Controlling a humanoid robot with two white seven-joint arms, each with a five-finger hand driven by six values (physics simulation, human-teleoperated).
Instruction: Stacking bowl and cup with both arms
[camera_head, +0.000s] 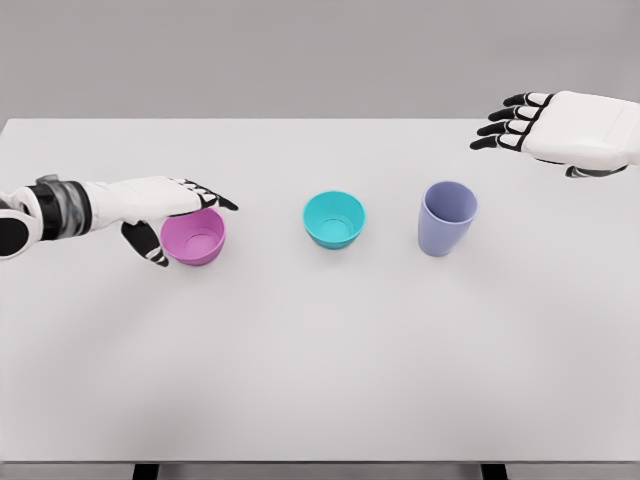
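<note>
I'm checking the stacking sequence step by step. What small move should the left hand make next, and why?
Probably close the left hand on the pink plastic bowl: its fingers lie over the bowl's far rim, thumb beside the near wall, not yet clearly gripping.

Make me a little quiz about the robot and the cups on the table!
1. True or false: the teal bowl stands between the pink bowl and the purple cup.
2. Which hand is at the pink bowl? A) the left hand B) the right hand C) neither
3. Fill in: the right hand hovers with its fingers ____ and holds nothing.

Key
1. True: the three stand in a row on the white table, teal in the middle.
2. A: its fingers reach over the pink bowl's rim, thumb at the near side.
3. Open: it is up at the far right, apart from the purple cup.
</note>
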